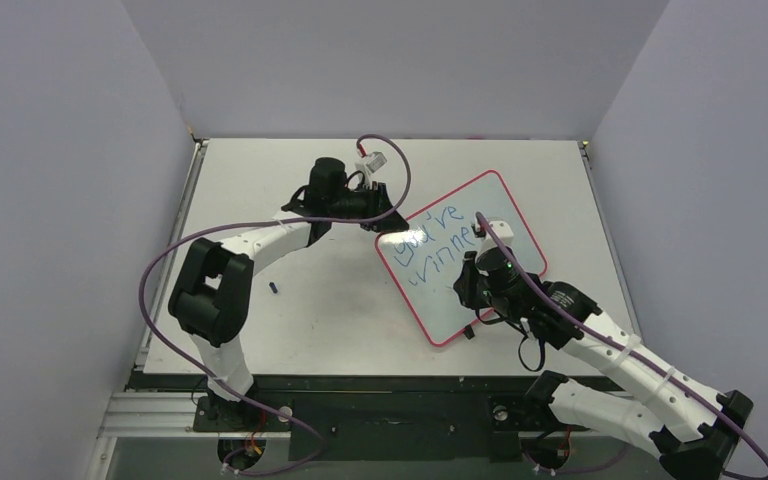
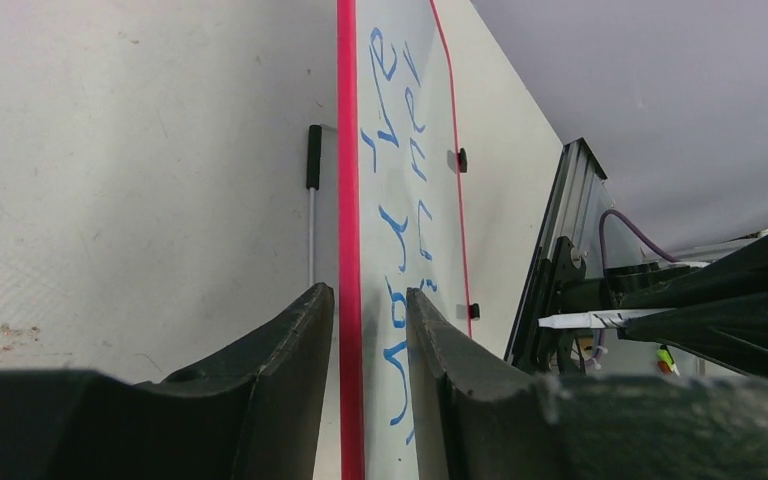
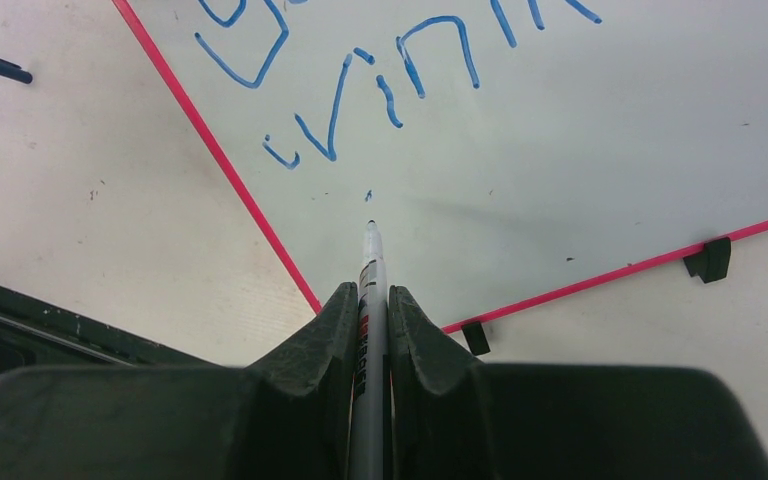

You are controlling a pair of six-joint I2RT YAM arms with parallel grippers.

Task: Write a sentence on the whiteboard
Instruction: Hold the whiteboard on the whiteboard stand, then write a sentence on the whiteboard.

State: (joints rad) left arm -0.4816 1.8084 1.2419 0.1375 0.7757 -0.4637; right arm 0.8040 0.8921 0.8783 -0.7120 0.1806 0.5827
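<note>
The whiteboard lies tilted on the table, with a pink frame and small black feet. The sentence shows as two slanted blue lines, also in the right wrist view and the left wrist view, with a small blue dot below them. My left gripper is closing on the board's upper-left edge, one finger on each side. My right gripper is shut on a white marker pen. The pen's tip sits just under the dot, off the board's surface.
A blue pen cap lies on the table left of the board, also in the right wrist view. A thin rod with a black end lies beside the board's edge. Grey walls enclose the table; a metal rail runs along the table's edge.
</note>
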